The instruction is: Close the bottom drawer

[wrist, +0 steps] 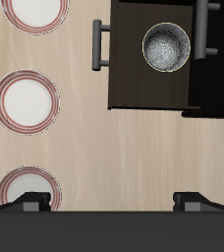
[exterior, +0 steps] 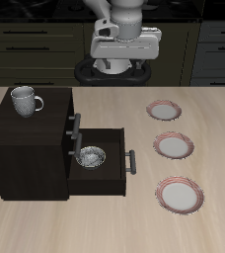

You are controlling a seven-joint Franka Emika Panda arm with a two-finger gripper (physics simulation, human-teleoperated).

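Note:
The dark-brown cabinet stands on the table. Its bottom drawer is pulled out toward the plates, with its grey bar handle on the flat front. A metal bowl sits inside the open drawer. The upper drawer with a like handle is shut. My gripper hangs open and empty high at the table's back, well away from the drawer. The wrist view looks down on the open drawer, its handle and the bowl; my gripper shows with its fingertips wide apart.
A metal mug stands on the cabinet top. Three pink-rimmed plates lie in a row beside the drawer: one farthest back, one in the middle, one nearest the front edge. They also show in the wrist view.

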